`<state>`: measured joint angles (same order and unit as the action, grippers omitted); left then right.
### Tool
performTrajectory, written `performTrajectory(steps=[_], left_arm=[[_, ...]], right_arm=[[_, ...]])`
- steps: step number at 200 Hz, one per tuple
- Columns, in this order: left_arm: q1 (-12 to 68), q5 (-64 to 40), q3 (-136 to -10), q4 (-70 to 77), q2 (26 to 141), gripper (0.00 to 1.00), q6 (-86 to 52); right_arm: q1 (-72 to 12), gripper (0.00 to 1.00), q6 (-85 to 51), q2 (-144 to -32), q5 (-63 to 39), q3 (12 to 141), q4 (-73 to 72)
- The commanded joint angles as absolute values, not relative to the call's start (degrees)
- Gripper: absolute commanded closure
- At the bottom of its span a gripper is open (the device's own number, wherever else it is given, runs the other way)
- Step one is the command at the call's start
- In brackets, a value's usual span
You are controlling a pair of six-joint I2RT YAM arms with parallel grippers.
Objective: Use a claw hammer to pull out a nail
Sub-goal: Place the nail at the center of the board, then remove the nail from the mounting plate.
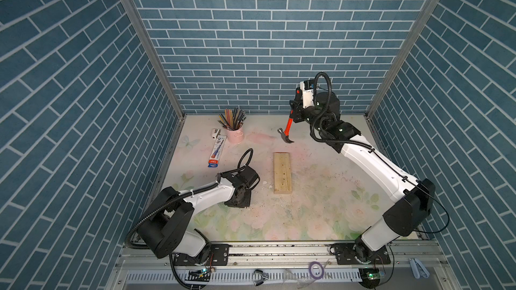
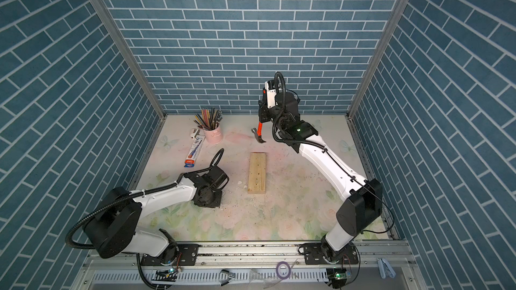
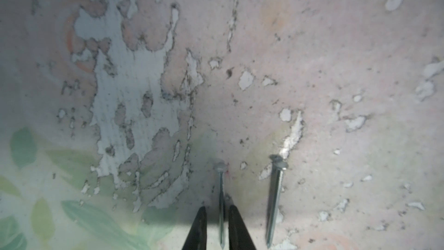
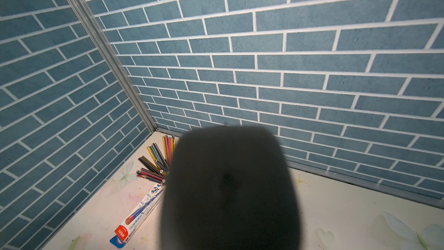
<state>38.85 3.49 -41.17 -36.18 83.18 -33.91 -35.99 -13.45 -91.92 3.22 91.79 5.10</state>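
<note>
The claw hammer [image 1: 289, 124] hangs head down over the table's back right, with its steel head [image 2: 258, 136] well above the surface. My right gripper [image 1: 294, 107] is shut on its black handle. In the right wrist view the handle end [image 4: 230, 188] hides the fingers. My left arm's wrist [image 1: 238, 191] points straight down left of the wooden block [image 1: 282, 172]. In the left wrist view a thin nail [image 3: 221, 200] lies on the table between the black fingertips [image 3: 201, 224] of my left gripper [image 3: 217, 207]. The jaws stand slightly apart and clear of the nail.
A thicker nail lies beside the thin one. A pink cup of pencils [image 1: 234, 132], a pen box [image 1: 216, 153] and a small white object [image 1: 215, 133] sit at the back left. Blue brick walls enclose three sides.
</note>
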Motion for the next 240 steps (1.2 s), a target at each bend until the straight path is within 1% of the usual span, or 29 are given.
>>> performTrajectory(steps=[1, 29, 51, 64, 86, 95, 103, 113, 125, 137, 185, 240], left_arm=[[39.2, 4.6, -40.3, -36.6, 84.5, 0.77, -35.1], [39.2, 5.4, -40.6, -37.2, 82.7, 0.65, -35.5], [39.2, 6.0, -41.6, -38.4, 80.0, 0.58, -35.8], [39.1, 6.2, -42.5, -39.2, 78.2, 0.55, -35.6], [39.0, 6.3, -44.7, -40.4, 75.0, 0.46, -35.1], [39.0, 6.2, -45.7, -40.5, 73.6, 0.4, -34.7], [39.1, 6.4, -46.6, -40.3, 72.3, 0.34, -34.4], [39.0, 6.3, -47.5, -39.6, 70.6, 0.29, -33.7], [38.9, 5.7, -48.2, -37.7, 68.5, 0.2, -32.8], [38.5, 4.0, -48.6, -35.1, 66.6, 0.13, -32.0], [34.2, -10.4, -46.8, -19.5, 59.5, 0.13, -32.1], [31.2, -20.9, -45.2, -6.5, 56.6, 0.13, -34.1]], right_arm=[[-35.7, 1.0, -14.0, -89.4, 2.8, 93.2, -0.6], [-35.7, 1.0, -14.0, -89.4, 2.8, 93.2, -0.7], [-35.7, 1.0, -14.0, -89.4, 2.7, 93.3, -0.7], [-35.7, 1.0, -14.0, -89.4, 2.7, 93.2, -0.8], [-35.7, 1.0, -14.2, -89.6, 2.5, 93.2, -1.0], [-35.6, 1.0, -14.2, -89.6, 2.4, 93.2, -1.1], [-35.7, 1.0, -14.2, -89.6, 2.5, 93.2, -1.1], [-35.7, 1.0, -14.1, -89.6, 2.5, 93.1, -1.0], [-35.7, 1.0, -14.2, -89.6, 2.5, 93.2, -1.0], [-35.7, 1.0, -14.1, -89.6, 2.5, 93.2, -1.0], [-35.7, 1.0, -14.1, -89.0, 3.4, 92.6, -0.8], [-35.7, 1.0, -13.8, -88.1, 4.8, 91.8, -0.4]])
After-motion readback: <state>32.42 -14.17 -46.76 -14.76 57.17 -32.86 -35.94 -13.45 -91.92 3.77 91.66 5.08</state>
